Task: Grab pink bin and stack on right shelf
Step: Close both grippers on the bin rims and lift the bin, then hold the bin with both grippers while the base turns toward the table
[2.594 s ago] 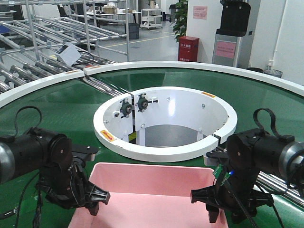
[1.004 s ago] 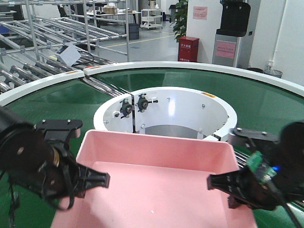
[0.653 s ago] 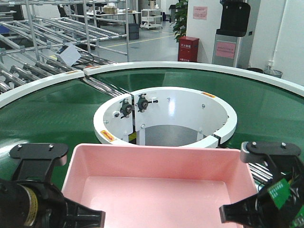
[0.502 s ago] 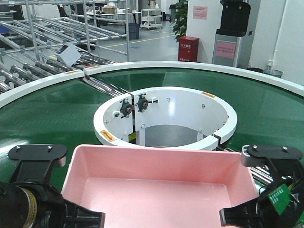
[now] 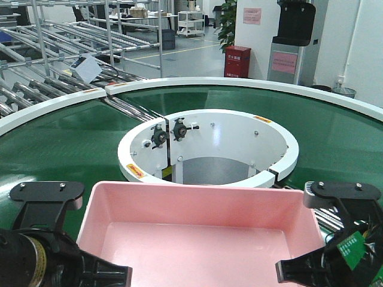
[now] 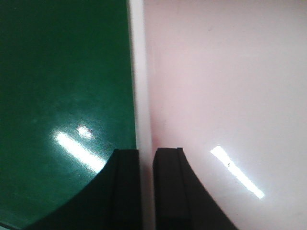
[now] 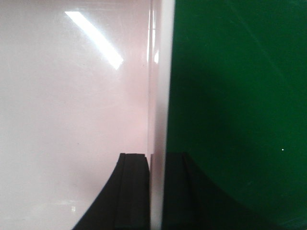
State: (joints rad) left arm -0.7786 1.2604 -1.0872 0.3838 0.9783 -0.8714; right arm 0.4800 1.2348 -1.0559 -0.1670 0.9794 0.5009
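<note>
Arms hold the pink bin (image 5: 203,239) over the green belt (image 5: 72,137). The left gripper (image 6: 146,191) pinches its left wall. The right gripper (image 7: 156,191) pinches its right wall. It looks like the carrying step. Next comes a turn to the right shelf, which is not seen here.

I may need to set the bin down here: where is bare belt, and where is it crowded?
Bare belt lies left of the ring, up to the outer rim, and again right of the ring. The near edge is crowded: bin, left arm and right arm, jaws shut on its side walls.
</note>
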